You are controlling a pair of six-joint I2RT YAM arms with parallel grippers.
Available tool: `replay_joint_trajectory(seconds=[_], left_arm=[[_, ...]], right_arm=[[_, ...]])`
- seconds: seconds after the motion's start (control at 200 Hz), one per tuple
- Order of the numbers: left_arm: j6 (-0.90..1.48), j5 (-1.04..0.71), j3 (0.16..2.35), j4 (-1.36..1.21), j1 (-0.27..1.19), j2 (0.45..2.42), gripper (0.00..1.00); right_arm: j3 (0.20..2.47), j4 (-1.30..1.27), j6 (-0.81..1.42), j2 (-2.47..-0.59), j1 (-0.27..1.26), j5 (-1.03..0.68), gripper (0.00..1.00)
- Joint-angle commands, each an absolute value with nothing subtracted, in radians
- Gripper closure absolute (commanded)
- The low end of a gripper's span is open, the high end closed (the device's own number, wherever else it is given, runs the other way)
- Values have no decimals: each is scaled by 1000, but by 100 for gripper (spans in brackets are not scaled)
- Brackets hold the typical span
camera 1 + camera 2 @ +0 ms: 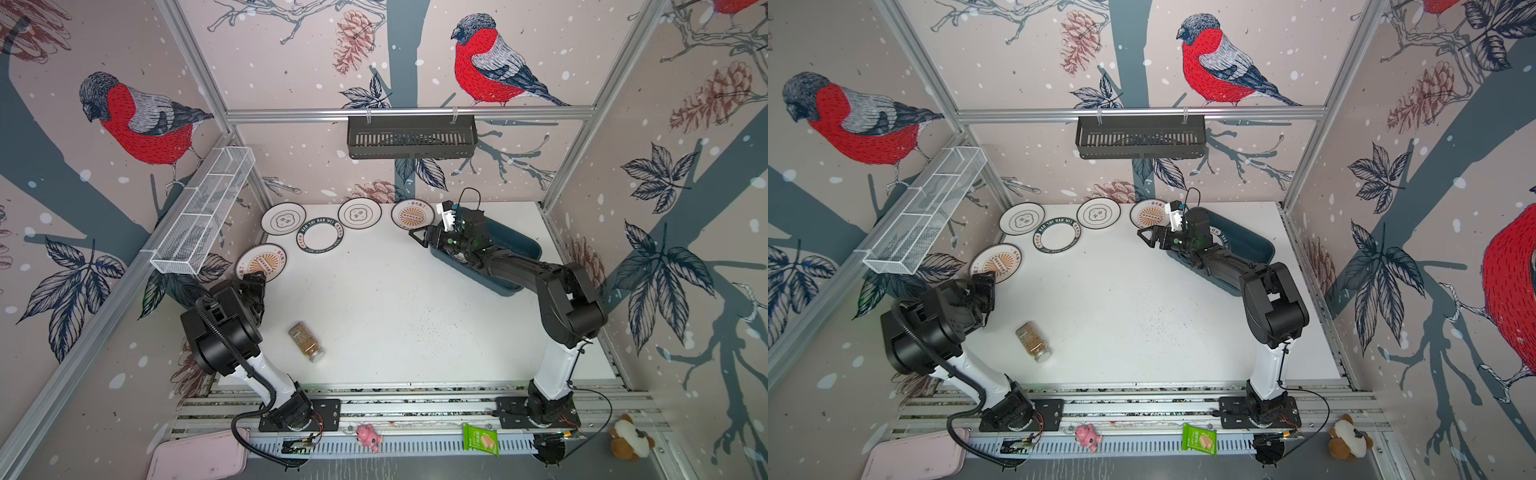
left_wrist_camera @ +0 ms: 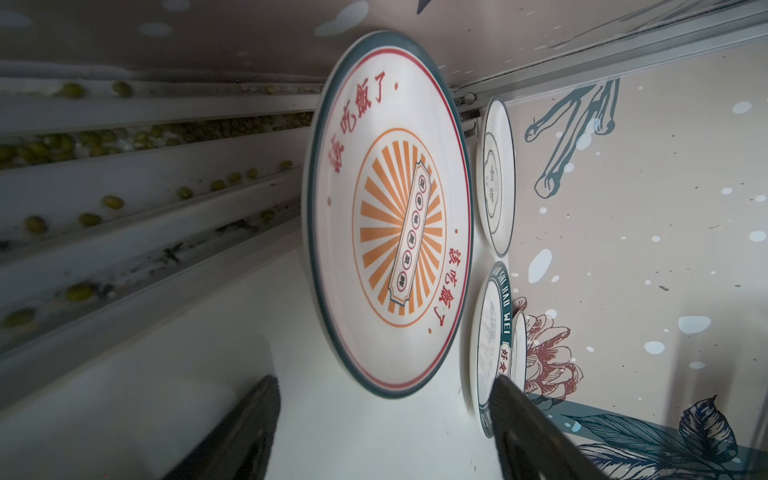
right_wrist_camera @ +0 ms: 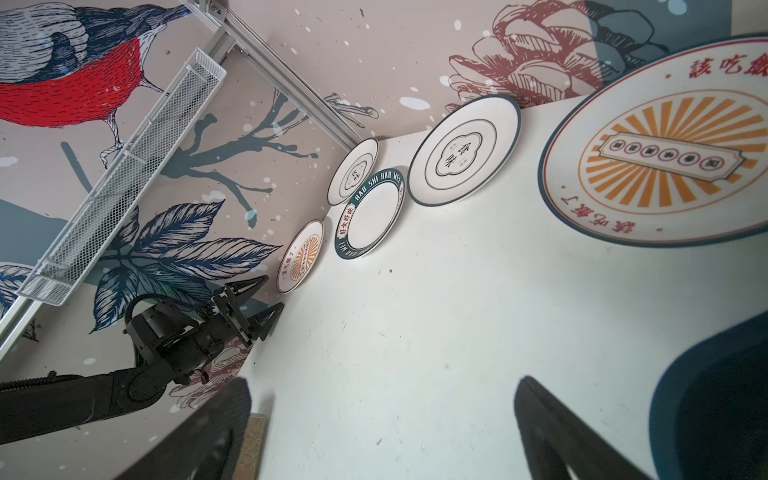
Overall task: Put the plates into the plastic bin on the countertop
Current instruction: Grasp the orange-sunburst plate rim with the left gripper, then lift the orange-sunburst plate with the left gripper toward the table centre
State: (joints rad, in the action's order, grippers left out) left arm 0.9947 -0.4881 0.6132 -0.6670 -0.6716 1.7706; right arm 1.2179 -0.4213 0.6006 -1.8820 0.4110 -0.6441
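Round white sunburst plate [image 1: 261, 262] lies flat, so we hold our left claw [image 3: 274, 291] parted, empty, at its rim; right claw [image 1: 417, 238] gapes empty.

Sunburst plate [image 2: 390, 216] is showing a glossy, smooth glazed finish. Countertop [image 1: 395, 291] is looking matt and faintly speckled; plastic bin [image 1: 519, 245] is reading smooth, low-sheen. Rails [image 1: 407, 113] are looking like brushed metal.

Plates [image 1: 320, 239] left of plastic bin [image 1: 520, 246]
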Motion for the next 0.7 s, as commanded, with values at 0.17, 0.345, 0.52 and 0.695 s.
replay_joint_trajectory(seconds=[0.17,0.345,0.52,0.695], left_arm=[[1052,-434,631,-613,-657,1798,26],[1076,-412,644,-638,-635,1829,32],[1115,-404,657,-670,-626,1869,42],[1151,-397,649,-716,-620,1896,51]], right_arm=[[1238,-370,526,-1903,410,-628,1],[1245,-370,532,-1920,405,-627,0],[1237,-360,535,-1916,402,-617,0],[1229,-352,538,-1900,401,-577,0]])
